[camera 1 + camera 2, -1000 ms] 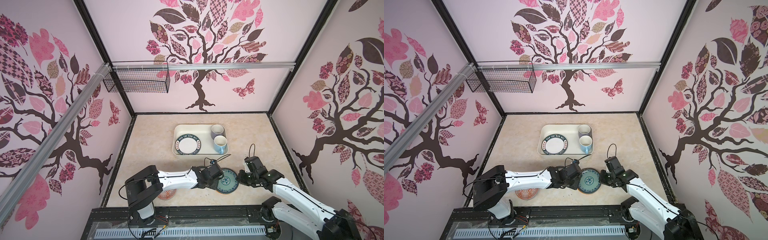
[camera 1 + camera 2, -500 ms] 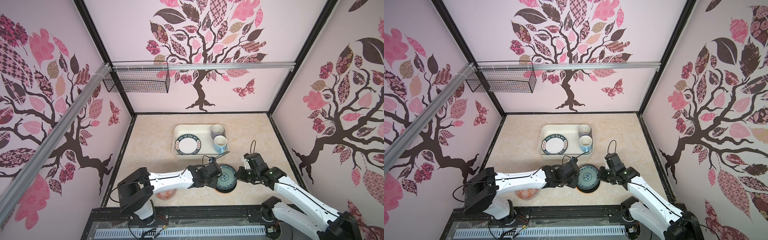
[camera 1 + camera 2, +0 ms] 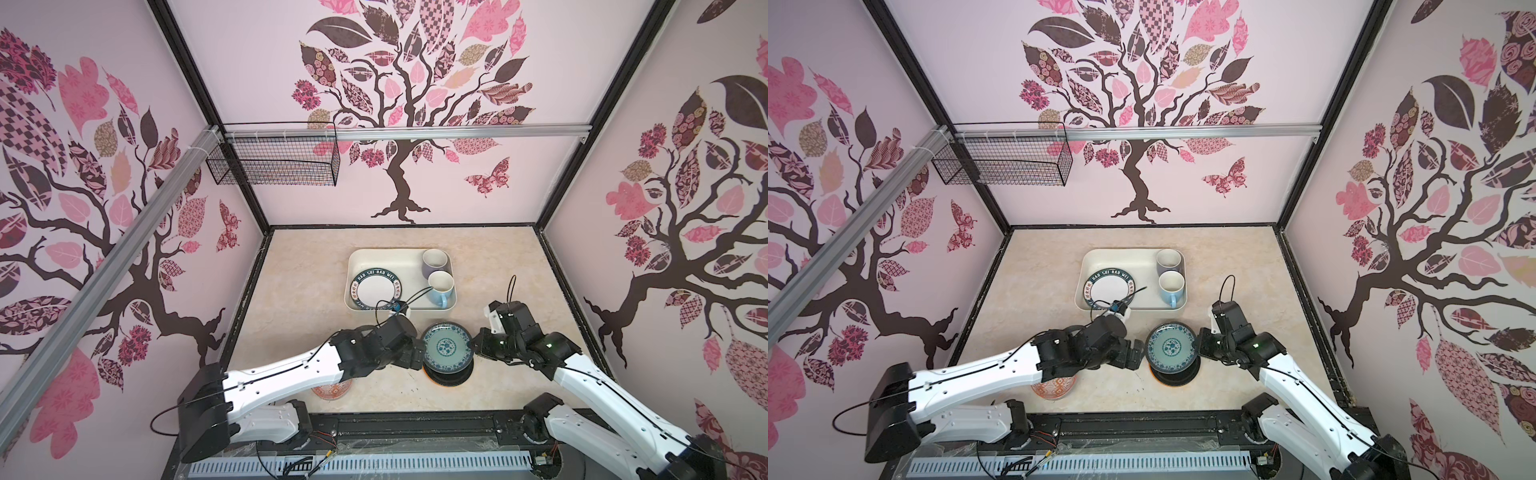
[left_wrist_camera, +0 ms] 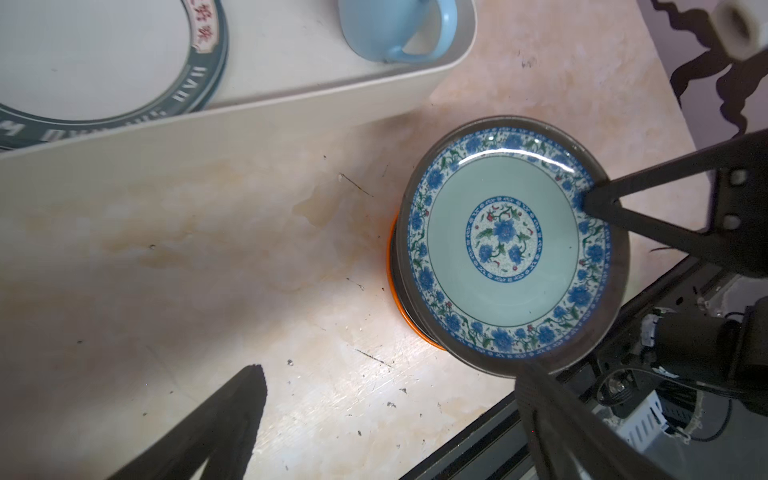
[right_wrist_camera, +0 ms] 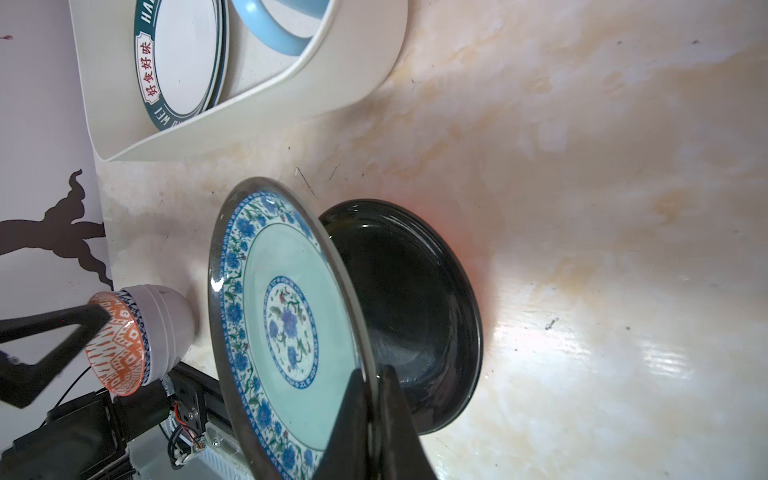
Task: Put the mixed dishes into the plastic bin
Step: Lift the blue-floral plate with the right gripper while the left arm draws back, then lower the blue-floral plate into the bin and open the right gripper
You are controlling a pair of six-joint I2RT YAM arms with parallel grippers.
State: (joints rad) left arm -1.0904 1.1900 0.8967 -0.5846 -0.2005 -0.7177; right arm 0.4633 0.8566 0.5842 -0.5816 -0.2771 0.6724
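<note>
The right hand (image 3: 473, 345) is clamped on the right rim of the teal plate (image 3: 447, 347), one finger on top and one under, as the right wrist view shows at the pinch (image 5: 374, 374). The plate is tilted there. It sits over the black plate (image 3: 451, 376), which lies flat on the counter (image 3: 299, 291) at the near middle and shows an orange edge. In both top views the teal plate (image 3: 1171, 345) covers the far part of the black plate (image 3: 1175, 376). I cannot tell whether the two touch near the grip.

The left hand (image 3: 415, 353) is just left of the teal plate with its fingers (image 4: 232, 415) spread wide and nothing between them. Its other finger crosses the plate's edge in the left wrist view, and contact there is unclear.

The bin (image 3: 353, 266) stands on the counter beyond both hands, near the middle. Inside it, the white plate (image 3: 376, 286) lies flat at the left. The lavender mug (image 3: 435, 262) stands upright in the far right corner. The blue mug (image 3: 441, 286) stands just nearer, beside it.

The bowl (image 3: 332, 388) sits on the counter at the near left, partly hidden under the left arm and well apart from the bin. The right wrist view shows its orange-patterned inside (image 5: 120, 345).
</note>
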